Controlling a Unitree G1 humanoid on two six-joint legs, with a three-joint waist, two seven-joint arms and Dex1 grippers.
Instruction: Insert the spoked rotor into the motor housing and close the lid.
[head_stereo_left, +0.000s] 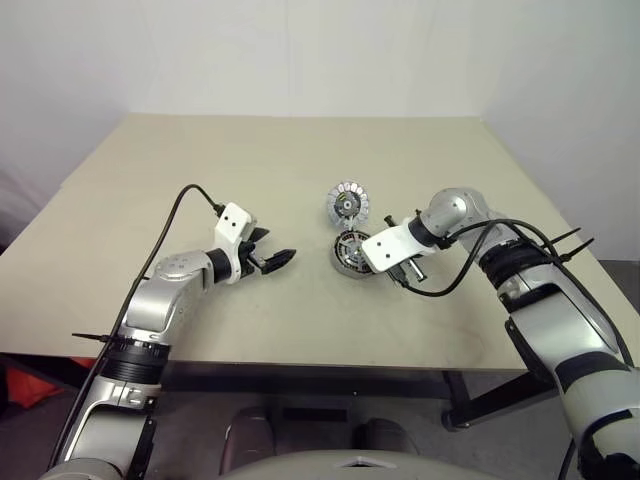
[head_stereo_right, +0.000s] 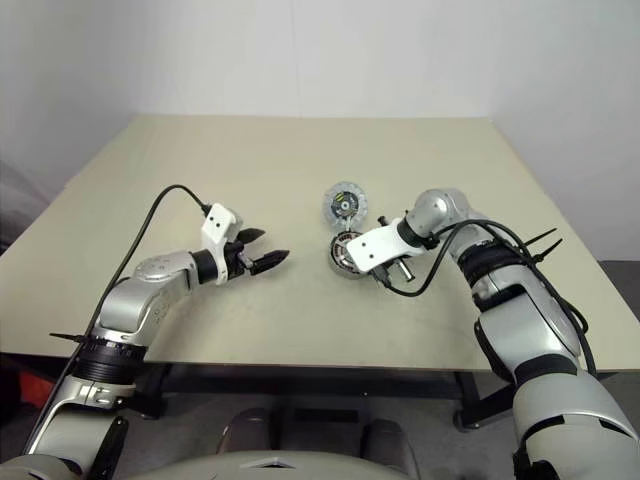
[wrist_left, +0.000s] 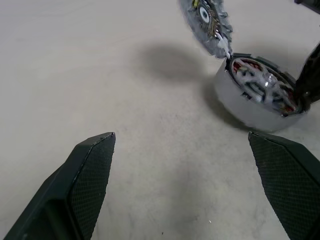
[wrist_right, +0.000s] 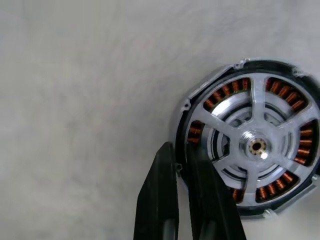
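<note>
Nearest the camera, the left gripper (head_stereo_left: 272, 255) hovers over the table (head_stereo_left: 200, 160) with its fingers spread wide and nothing between them. Just past the right gripper (wrist_right: 186, 155), whose fingers are pinched onto the rim, sits the motor housing (head_stereo_left: 349, 253) with what looks like the spoked rotor (wrist_right: 255, 145) seated inside. Beyond it a round toothed disc (head_stereo_left: 348, 203) leans, touching its far edge.

Plain white walls (head_stereo_left: 300, 50) on every visible side, meeting in a corner behind the far left end of the table. Beige matte tabletop (head_stereo_left: 250, 150), square-edged, evenly lit with soft shadows. Dark metal table frame (head_stereo_left: 490, 400) under the near edge. Grey floor (head_stereo_right: 615, 275) beyond the right side; something red (head_stereo_left: 25, 385) low at the left.
</note>
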